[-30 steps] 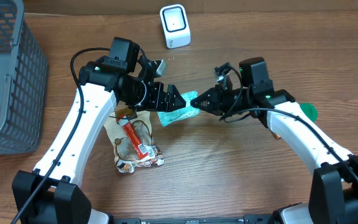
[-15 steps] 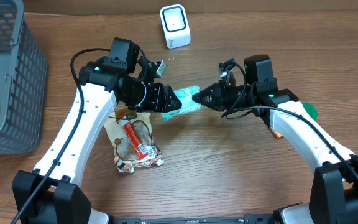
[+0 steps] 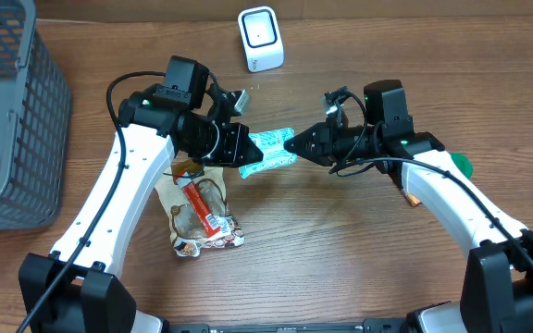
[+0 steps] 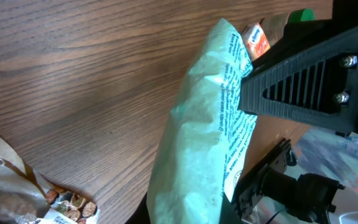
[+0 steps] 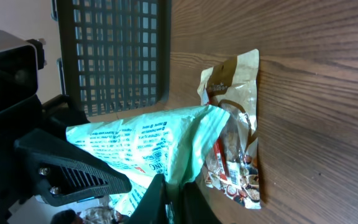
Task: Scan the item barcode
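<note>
A mint-green printed packet (image 3: 271, 148) hangs above the table between my two grippers. My left gripper (image 3: 245, 148) is shut on its left end. My right gripper (image 3: 291, 143) pinches its right edge. In the left wrist view the packet (image 4: 197, 143) fills the middle, and the right gripper's ribbed black finger (image 4: 297, 81) lies against its upper right side. From the right wrist, a fold of the packet (image 5: 148, 140) sits between my right gripper's (image 5: 174, 199) narrow jaws. The white scanner (image 3: 260, 39) stands at the back of the table, apart from the packet. I cannot make out a barcode.
A clear snack bag (image 3: 197, 208) with a red label lies on the wood under the left arm. A grey mesh basket (image 3: 7, 120) stands at the far left. A green object (image 3: 461, 165) and a small orange item (image 3: 413, 197) lie beside the right arm.
My left gripper has closed on the packet's left end. The packet has stayed about where it was and still slants a little between the two grippers.
</note>
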Robot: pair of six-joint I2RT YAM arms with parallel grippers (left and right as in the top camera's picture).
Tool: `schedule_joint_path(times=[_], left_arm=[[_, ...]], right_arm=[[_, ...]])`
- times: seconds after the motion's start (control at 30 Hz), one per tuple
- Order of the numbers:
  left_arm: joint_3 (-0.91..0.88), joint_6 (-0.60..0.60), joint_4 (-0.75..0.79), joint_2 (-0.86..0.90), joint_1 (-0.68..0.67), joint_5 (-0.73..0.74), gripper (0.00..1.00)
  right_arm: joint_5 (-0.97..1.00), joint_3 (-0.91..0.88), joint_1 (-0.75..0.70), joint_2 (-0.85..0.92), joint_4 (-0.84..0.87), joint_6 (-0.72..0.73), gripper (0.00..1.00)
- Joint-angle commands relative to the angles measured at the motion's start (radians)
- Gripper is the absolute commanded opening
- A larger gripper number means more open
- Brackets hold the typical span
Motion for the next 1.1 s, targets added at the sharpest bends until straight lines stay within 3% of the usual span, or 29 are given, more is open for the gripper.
schedule_joint_path(times=[0.0,0.13,0.2,0.43,0.63,0.87,1.07], left_arm=[[-0.005,-0.01,0.008,0.0,0.008,-0.002,0.04],[-0.005,-0.01,-0.013,0.0,0.05,0.018,0.04],[-0.005,-0.003,-0.032,0.0,0.08,0.059,0.04],[-0.005,0.085,-0.107,0.0,0.189,0.337,0.04],[-0.005,0.148,-0.163,0.0,0.203,0.488,0.04],[-0.005,0.165,-0.174,0.0,0.182,0.51,0.04],[-0.005,0.174,-0.181,0.0,0.151,0.51,0.04]], right_arm=[[-0.042,0.024,0.0,-0.027,0.002,-0.002,0.18],[-0.047,0.024,-0.006,-0.027,0.0,-0.009,0.53],[-0.066,0.024,-0.011,-0.027,-0.001,-0.01,0.61],[-0.226,0.024,-0.011,-0.027,0.0,-0.169,0.63],[-0.239,0.024,-0.011,-0.027,0.008,-0.167,0.64],[-0.398,0.024,-0.011,-0.027,0.085,-0.167,0.63],[-0.408,0.024,-0.011,-0.027,0.135,-0.159,0.59]])
